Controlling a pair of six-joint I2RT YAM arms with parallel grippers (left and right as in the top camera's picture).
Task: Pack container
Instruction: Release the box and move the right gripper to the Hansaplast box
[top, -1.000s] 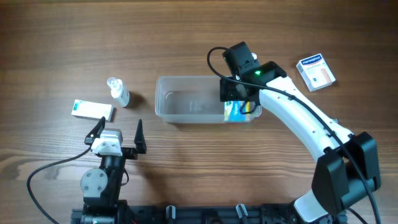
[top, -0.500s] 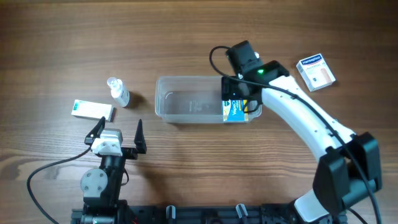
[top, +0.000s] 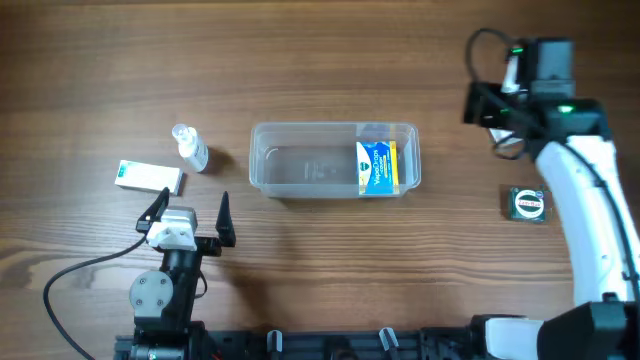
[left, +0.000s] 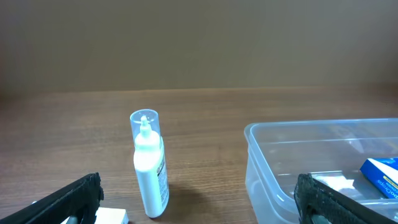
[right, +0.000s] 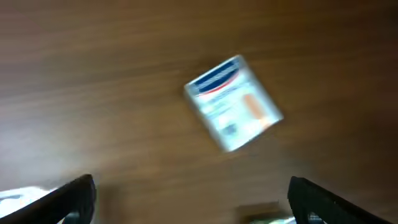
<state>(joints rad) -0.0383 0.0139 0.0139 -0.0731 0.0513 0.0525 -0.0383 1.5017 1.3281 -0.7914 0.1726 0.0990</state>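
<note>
**One box in, four items left out on the bench**

The clear plastic rectangular container (top: 300, 165) sat in the middle of the brown wooden bench (top: 320, 60), long side facing the arms. A single blue and yellow cardboard box (top: 376, 167) lay inside it, at its right end; the rest of the tub's floor was bare. By that showing, the packing had barely begun.

Four things were outside. To the left of the container, near but apart from it, a small white bottle with a clear cap over its white nozzle stood upright, and a flat green and white box (top: 148, 177) lay just beyond it. On the right, well apart from the tub, a small dark square packet (top: 526, 203) lay flat. A white cardboard box with blue and red print (right: 233, 102) lay at the far right, hidden under the arm in the overhead view and blurred in the right wrist view.

The right tool (top: 484, 106) hung over that white box with its jaws spread wide and nothing between them, so this box looked like the next pick. The left tool (top: 190, 208) sat at the front left of the bench, jaws also wide apart and empty, facing the bottle and the tub's left end
</note>
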